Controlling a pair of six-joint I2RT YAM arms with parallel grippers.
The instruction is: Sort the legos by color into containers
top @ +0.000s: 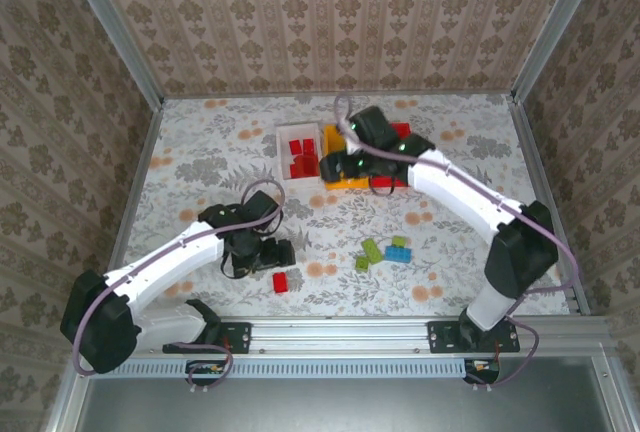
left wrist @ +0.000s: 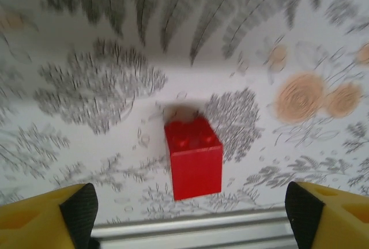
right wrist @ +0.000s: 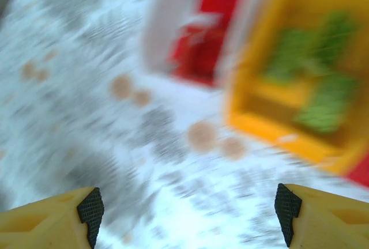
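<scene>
The left arm lies folded low, elbow bent, left gripper (left wrist: 190, 208) angled downward, jaws spread wide. The right arm stretches far forward and leftward, right gripper (right wrist: 184, 208) tilted down, jaws equally wide apart.

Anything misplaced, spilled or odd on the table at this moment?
Nothing stands out. The white plastic bin holds only red studded bricks, and the orange-yellow plastic bin holds green ones where visible. One small red brick, a few green bricks and one blue brick lie loose, simply unsorted.

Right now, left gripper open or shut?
Open. Left gripper fingers stand far apart; the red lego sits loose ahead, untouched.
</scene>
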